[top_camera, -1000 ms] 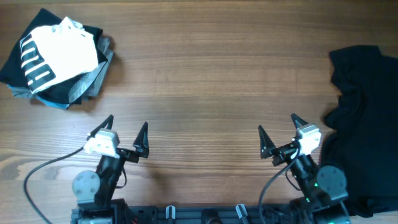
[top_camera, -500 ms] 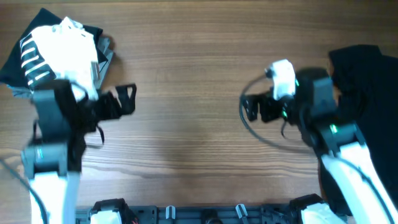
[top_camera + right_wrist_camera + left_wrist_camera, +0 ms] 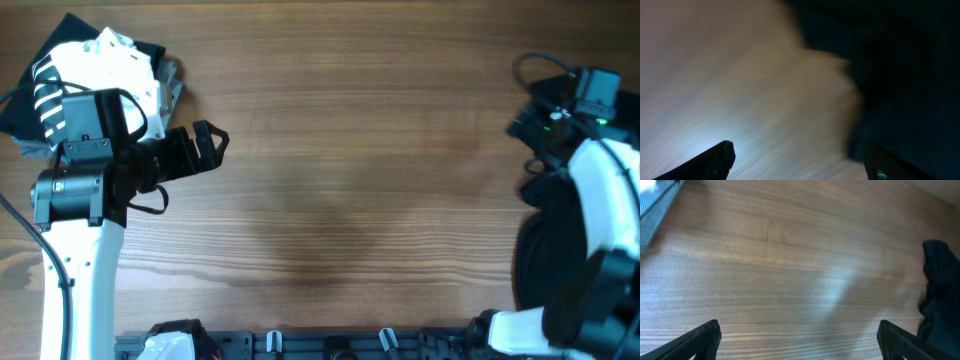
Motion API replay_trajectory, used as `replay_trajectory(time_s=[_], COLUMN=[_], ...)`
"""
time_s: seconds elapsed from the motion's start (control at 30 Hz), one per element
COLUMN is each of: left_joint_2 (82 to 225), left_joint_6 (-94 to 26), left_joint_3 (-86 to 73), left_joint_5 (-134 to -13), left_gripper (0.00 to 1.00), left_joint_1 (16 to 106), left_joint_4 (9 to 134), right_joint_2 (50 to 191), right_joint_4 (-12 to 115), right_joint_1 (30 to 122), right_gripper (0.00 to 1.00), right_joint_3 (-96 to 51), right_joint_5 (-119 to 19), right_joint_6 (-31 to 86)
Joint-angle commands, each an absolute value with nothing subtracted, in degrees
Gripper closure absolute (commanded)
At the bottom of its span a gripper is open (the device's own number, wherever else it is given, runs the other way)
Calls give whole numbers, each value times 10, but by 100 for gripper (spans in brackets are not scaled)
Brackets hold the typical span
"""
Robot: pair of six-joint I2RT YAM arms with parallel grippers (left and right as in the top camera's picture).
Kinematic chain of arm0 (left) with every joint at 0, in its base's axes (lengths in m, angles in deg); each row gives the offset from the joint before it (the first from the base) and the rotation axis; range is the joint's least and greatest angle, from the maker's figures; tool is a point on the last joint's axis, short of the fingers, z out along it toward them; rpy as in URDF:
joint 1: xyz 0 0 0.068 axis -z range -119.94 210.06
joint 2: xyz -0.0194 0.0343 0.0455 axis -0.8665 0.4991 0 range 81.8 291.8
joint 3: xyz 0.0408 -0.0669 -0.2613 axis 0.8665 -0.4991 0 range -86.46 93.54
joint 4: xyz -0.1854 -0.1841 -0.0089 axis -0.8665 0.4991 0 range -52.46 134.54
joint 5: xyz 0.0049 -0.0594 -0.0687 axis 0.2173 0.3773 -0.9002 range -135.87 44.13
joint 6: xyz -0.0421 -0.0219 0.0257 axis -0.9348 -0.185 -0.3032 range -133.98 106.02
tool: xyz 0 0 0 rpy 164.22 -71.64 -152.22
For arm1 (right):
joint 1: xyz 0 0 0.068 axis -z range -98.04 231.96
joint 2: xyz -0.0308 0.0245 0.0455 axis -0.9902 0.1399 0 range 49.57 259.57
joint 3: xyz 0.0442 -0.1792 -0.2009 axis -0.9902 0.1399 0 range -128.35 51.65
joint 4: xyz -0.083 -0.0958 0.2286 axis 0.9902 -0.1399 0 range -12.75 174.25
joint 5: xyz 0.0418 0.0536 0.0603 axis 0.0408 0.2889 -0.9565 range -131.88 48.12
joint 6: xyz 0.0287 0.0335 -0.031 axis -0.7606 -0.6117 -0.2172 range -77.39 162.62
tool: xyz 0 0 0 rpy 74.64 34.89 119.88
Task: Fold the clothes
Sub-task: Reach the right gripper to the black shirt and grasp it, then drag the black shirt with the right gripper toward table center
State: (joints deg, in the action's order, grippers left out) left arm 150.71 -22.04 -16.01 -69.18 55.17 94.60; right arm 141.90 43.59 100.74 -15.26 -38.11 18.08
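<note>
The black T-shirt (image 3: 541, 250) lies crumpled at the table's right edge, partly hidden under my right arm. It also shows at the right of the left wrist view (image 3: 940, 295) and as a blurred dark mass in the right wrist view (image 3: 900, 75). My right gripper (image 3: 528, 128) hovers over the shirt's upper left edge, and its fingers (image 3: 801, 157) are open and empty. My left gripper (image 3: 208, 146) is open and empty over bare wood at the left, far from the shirt, and its fingers (image 3: 800, 337) are spread wide.
A stack of folded clothes (image 3: 100, 85), black with white on top, sits at the far left corner, just behind my left arm. Its corner shows in the left wrist view (image 3: 652, 210). The wooden table (image 3: 350, 150) spans the view.
Both arms reached forward from their rest pose at the front edge. The left arm stayed on the left side. The right arm moved right, over the black T-shirt.
</note>
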Motion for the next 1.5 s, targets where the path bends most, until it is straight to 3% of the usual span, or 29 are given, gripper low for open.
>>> replay_trajectory(time_s=[0.0, 0.13, 0.33, 0.43, 0.5, 0.6, 0.83, 1.13, 1.2, 1.23, 1.3, 1.47], left_joint_2=[1505, 1505, 1505, 1505, 1505, 1505, 1504, 1480, 1462, 1455, 1441, 1413], left_joint_6=[-220, -220, -220, -220, -220, -220, -220, -217, -217, -217, -218, -218], left_joint_3=[-147, -147, -147, -147, -147, -147, -147, -140, -118, -110, -95, -91], left_joint_5=[-705, -705, -705, -705, -705, -705, -705, -683, -639, -630, -627, -629], left_gripper=[0, 0, 0, 0, 0, 0, 0, 0, 0, 0, 0, 0], left_joint_1=[554, 554, 554, 554, 554, 554, 554, 554, 554, 554, 554, 555], left_joint_4=[959, 961, 957, 957, 957, 957, 952, 948, 954, 954, 949, 918], right_joint_2=[1495, 1552, 1588, 1607, 1613, 1608, 1525, 1487, 1487, 1487, 1485, 1432], right_joint_4=[430, 434, 455, 475, 475, 476, 495, 574, 597, 600, 600, 569], right_joint_1=[1086, 1112, 1091, 1084, 1084, 1084, 1030, 611, 472, 437, 386, 419], right_gripper=[19, 24, 31, 42, 66, 82, 94, 89, 71, 52, 36, 34], right_joint_3=[-159, -159, -157, -155, -155, -158, -170, -170, -170, -170, -171, -171], right_joint_5=[-355, -436, -449, -443, -443, -453, -692, -704, -697, -686, -648, -591], right_joint_6=[111, 146, 155, 155, 156, 172, 246, 242, 251, 252, 227, 183])
